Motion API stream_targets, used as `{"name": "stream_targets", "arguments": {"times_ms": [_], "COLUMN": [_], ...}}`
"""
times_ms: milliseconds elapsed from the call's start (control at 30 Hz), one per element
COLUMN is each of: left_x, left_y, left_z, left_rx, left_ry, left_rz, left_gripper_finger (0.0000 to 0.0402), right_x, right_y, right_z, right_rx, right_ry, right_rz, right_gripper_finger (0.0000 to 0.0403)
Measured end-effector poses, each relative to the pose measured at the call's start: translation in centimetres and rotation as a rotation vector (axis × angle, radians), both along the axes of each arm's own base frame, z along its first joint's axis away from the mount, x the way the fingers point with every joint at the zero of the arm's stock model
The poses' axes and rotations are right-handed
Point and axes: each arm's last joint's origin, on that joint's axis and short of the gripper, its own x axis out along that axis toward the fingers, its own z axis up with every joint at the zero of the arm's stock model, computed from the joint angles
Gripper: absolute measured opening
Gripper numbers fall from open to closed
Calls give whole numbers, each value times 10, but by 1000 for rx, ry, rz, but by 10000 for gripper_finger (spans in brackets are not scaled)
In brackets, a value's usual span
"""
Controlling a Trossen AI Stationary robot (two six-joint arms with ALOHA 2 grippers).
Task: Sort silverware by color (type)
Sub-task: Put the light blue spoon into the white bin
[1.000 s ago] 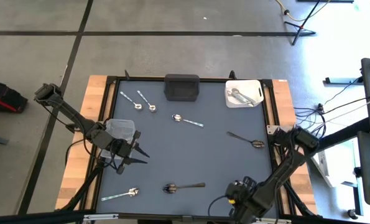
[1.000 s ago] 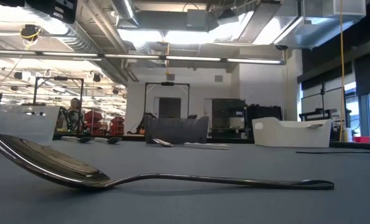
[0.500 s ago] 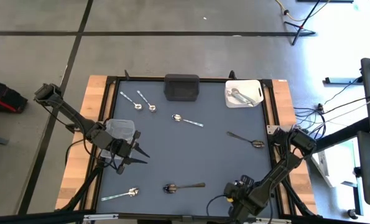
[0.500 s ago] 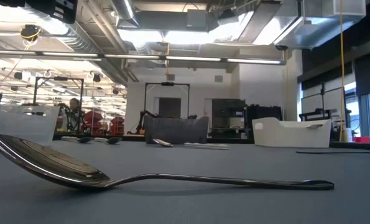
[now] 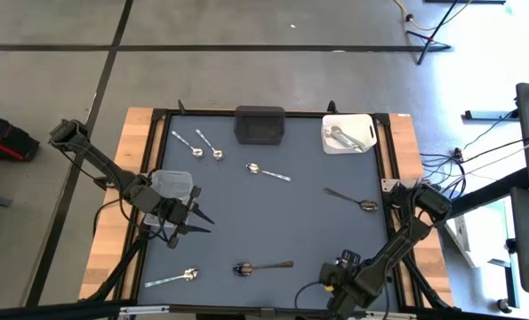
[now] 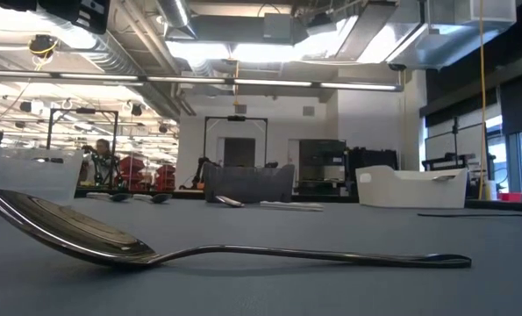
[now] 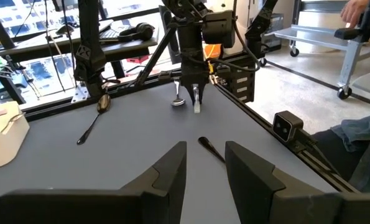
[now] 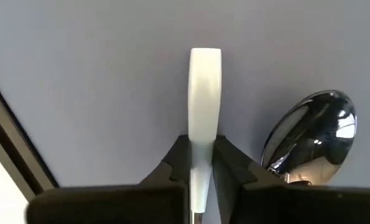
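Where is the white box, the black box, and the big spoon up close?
white bin (image 5: 351,138): high view, on its front rim.
black bin (image 5: 260,124): high view, middle of its top.
dark spoon (image 6: 76,233): low view, on its bowl.

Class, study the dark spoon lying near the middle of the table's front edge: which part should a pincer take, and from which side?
Grip the dark spoon at mid-handle, coming straight down and closing across its narrow width. It lies flat on the table, and the low view shows the thin handle arching slightly clear there.
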Motion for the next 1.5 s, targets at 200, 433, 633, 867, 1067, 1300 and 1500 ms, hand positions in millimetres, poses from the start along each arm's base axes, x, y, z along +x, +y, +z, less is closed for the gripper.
{"name": "stream_targets", "arguments": {"times_ms": [200,433,633,867,1067,1300,1500], "left_x": [0,0,0,0,0,0,0], "left_y": [0,0,0,0,0,1,1], "left_z": [0,0,0,0,0,0,0], "left_rx": [0,0,-1,0,0,1,5], "left_ry": [0,0,-1,-1,-2,-3,-6], "left_rz": [1,2,3,8,11,20,41], "left_gripper_finger": [105,105,105,105,105,105,105], "right_x": [17,51,77,80,65,35,13], "right_y": [9,-2,-33,-84,-138,-208,-261], "right_z": [23,54,74,102,111,94,80], "right_rx": [-33,-72,-215,-441,-566,-711,-839], "right_ry": [-160,-299,-375,-411,-401,-331,-246], "right_rz": [76,186,332,388,330,179,70], "right_gripper_finger": [11,19,19,20,21,21,21]}}
